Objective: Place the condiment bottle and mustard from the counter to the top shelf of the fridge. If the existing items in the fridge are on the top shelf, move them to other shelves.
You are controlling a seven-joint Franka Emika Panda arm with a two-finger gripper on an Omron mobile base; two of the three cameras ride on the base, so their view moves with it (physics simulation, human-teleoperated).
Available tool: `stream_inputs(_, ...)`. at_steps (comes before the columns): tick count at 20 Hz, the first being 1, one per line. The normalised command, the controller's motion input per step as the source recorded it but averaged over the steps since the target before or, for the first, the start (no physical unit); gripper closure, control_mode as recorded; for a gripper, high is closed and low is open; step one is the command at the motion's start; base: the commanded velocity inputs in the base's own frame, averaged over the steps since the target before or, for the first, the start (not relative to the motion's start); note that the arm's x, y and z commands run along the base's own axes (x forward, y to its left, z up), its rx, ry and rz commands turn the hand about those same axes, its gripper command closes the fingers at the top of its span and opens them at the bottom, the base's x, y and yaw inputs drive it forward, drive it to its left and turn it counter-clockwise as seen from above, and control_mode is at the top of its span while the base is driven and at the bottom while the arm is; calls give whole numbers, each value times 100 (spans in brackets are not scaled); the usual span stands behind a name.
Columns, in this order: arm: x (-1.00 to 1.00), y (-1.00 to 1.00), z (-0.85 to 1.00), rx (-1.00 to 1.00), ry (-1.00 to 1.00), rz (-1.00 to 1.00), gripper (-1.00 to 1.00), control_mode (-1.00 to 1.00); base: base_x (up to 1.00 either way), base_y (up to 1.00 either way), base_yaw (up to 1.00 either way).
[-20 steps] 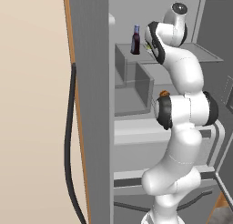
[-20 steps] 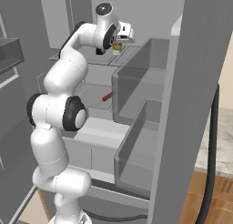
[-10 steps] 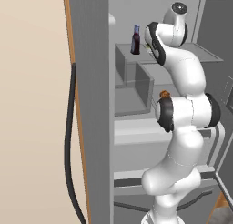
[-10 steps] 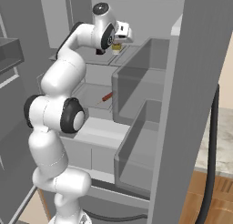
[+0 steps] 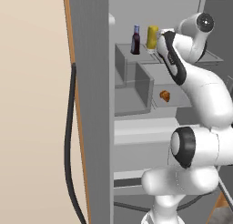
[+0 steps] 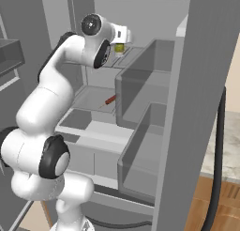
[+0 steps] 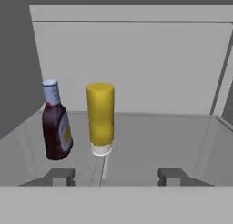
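The yellow mustard (image 7: 100, 117) stands upright on the fridge's top shelf (image 7: 173, 136). The dark red condiment bottle (image 7: 55, 127) is close on its left, also upright. My gripper (image 7: 116, 176) is open, its fingertips wide apart just short of the mustard with nothing between them. In the left base view the condiment bottle (image 5: 135, 40) and mustard (image 5: 152, 37) stand side by side, with the gripper (image 5: 160, 42) right beside the mustard. From the right base the mustard (image 6: 119, 48) peeks out below the hand (image 6: 123, 37).
An orange item (image 5: 164, 96) lies on the middle shelf, and a thin red item (image 6: 108, 101) shows there too. The open door's bins (image 6: 140, 89) jut out to the right of the arm. The fridge's side wall (image 5: 91, 82) bounds the left.
The gripper has opened and let go of the mustard, which now stands free on the top shelf. The arm has clearly moved.
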Motion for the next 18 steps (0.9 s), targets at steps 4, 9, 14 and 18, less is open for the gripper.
stream_inputs(4, -100, 0, 0, 0, -65, 0, -100, -100, 0, 0, 0)
stream_inputs(9, -100, 0, 45, 0, -40, 0, -100, -100, 0, 0, 0)
stream_inputs(14, -100, 0, 66, 0, -16, 0, -100, -100, 0, 0, 0)
stream_inputs(18, -100, -7, 45, -3, 0, 2, -100, -100, 0, 0, 0)
